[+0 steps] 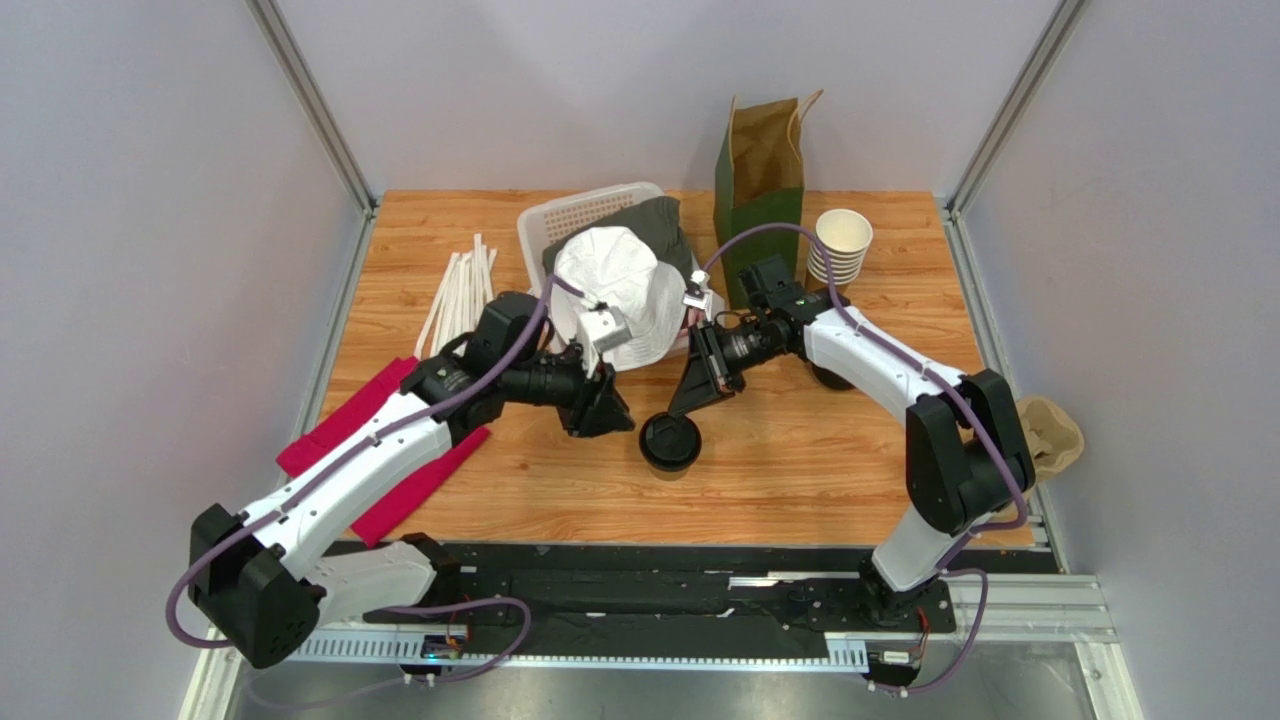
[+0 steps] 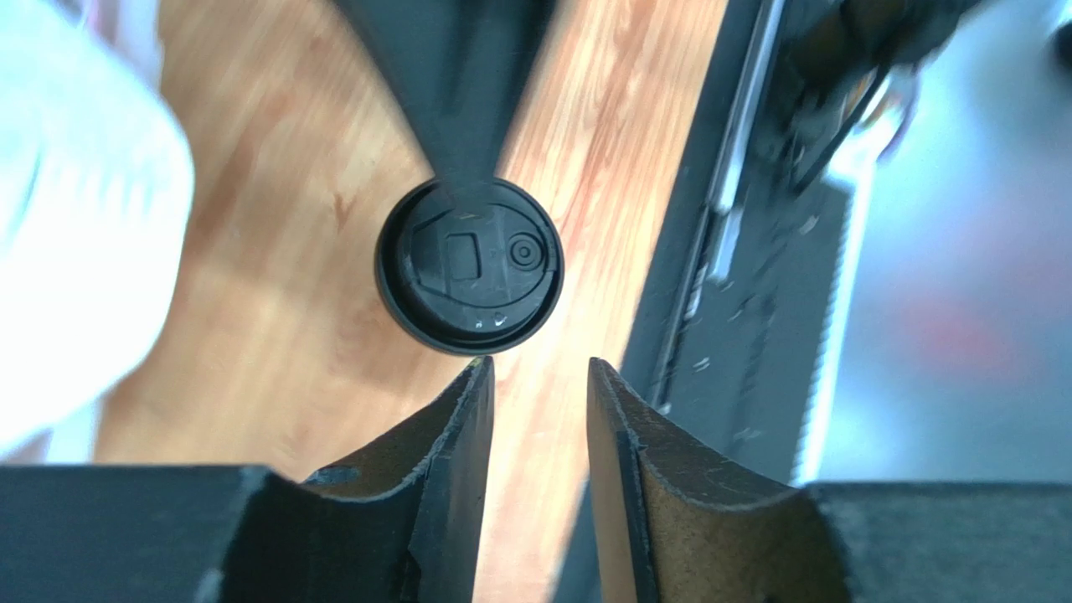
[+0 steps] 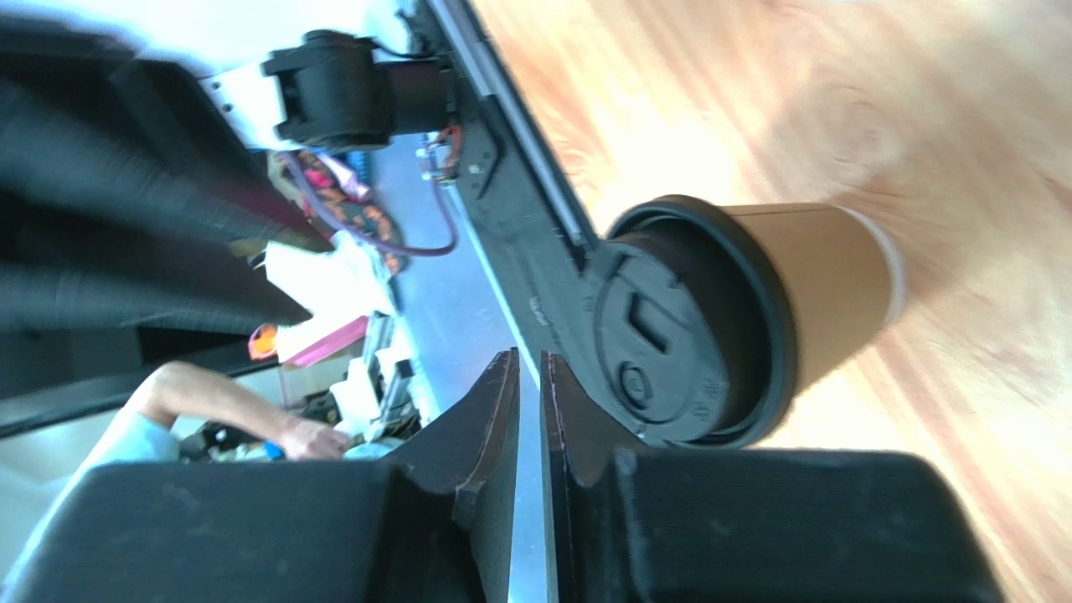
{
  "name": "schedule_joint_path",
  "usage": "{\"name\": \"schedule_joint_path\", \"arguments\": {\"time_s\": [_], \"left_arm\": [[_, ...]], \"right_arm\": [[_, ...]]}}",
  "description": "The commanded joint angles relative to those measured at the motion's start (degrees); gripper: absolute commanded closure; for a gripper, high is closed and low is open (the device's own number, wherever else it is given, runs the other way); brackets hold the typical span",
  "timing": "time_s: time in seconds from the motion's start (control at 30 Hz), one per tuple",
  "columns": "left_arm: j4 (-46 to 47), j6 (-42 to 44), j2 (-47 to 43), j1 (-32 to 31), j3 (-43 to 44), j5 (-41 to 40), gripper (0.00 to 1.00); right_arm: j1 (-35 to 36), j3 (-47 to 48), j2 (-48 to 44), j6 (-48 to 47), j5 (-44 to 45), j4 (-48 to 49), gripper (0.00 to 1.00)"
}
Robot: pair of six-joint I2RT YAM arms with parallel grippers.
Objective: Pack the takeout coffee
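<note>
Left jaws are standing apart, right jaws barely so, both empty, since the lidded takeout coffee (image 1: 670, 444) is sitting free on the counter (image 1: 842, 458).

Lidded cup (image 3: 755, 314) near end effector (image 3: 529, 367)
</note>
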Motion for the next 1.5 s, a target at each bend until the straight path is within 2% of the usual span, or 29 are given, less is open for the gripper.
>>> {"name": "schedule_joint_path", "arguments": {"time_s": [0.0, 0.27, 0.4, 0.77, 1.07, 1.27, 1.47], "left_arm": [[-7.0, 26.4, 0.2, -9.4, 3.7, -12.3, 0.57], [-2.7, 38.8, 6.1, -19.8, 5.9, -22.9, 0.53], [-1.0, 40.2, 9.1, -22.4, 5.9, -25.1, 0.52], [0.8, 41.9, 14.3, -22.7, 5.6, -22.7, 0.50], [2.9, 43.8, 16.6, -22.8, 3.5, -22.8, 0.53], [4.0, 44.7, 17.8, -22.9, 1.9, -24.1, 0.60], [4.7, 45.1, 18.7, -23.3, -1.3, -25.0, 0.60]], "right_arm": [[0.4, 2.4, 1.4, -1.4, 5.1, -1.7, 0.86], [1.0, 2.5, 1.9, -3.1, 7.4, -2.9, 0.86], [1.2, 1.8, 1.9, -3.9, 8.0, -3.5, 0.87], [2.1, 1.3, 2.8, -5.2, 8.9, -3.9, 0.87], [2.5, 1.4, 4.2, -6.1, 10.2, -4.5, 0.89], [2.6, 1.3, 5.5, -7.5, 11.8, -4.7, 0.91], [2.9, 0.7, 6.7, -8.6, 12.9, -4.8, 0.91]]}}
